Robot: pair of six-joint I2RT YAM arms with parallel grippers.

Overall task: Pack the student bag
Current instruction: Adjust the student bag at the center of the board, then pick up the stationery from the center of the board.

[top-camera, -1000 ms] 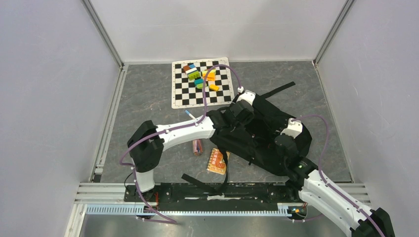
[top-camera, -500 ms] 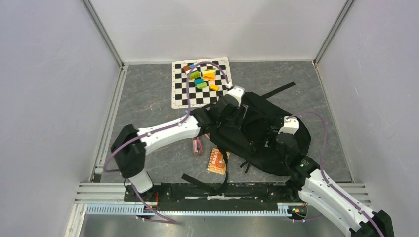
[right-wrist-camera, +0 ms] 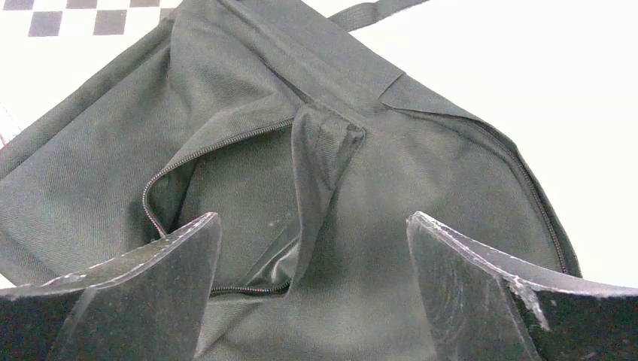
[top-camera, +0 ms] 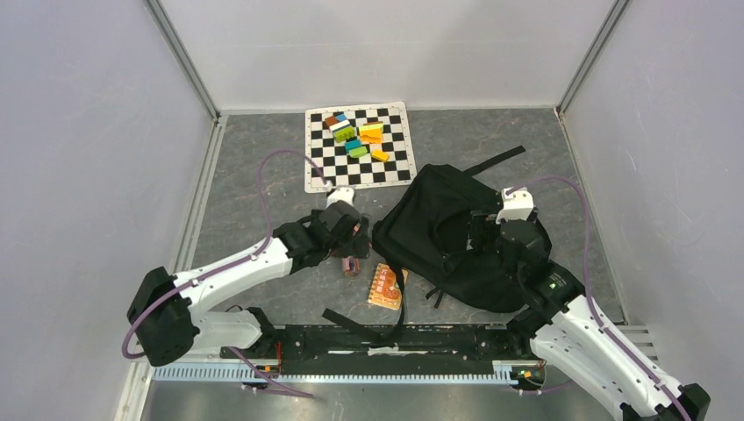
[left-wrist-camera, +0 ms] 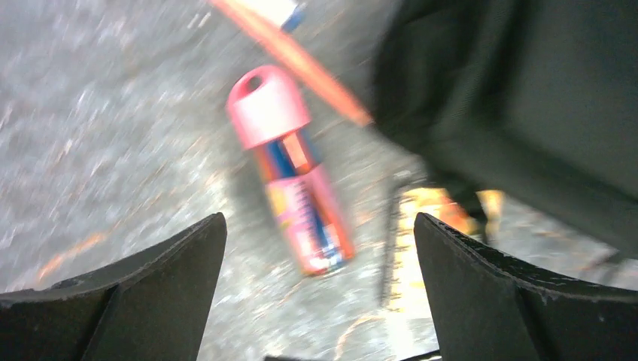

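Left hand [left-wrist-camera: 320, 301], spread, hangs over the pink tube [left-wrist-camera: 293, 169] beside the bag [right-wrist-camera: 421, 188]; right hand [right-wrist-camera: 316, 289], spread, hovers over its open zip [right-wrist-camera: 188, 160].

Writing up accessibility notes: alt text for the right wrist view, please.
The black student bag fills the frame, its zip compartment gaping open at centre left. The right gripper hangs open above it, holding nothing. A corner of the checkered mat shows at top left.
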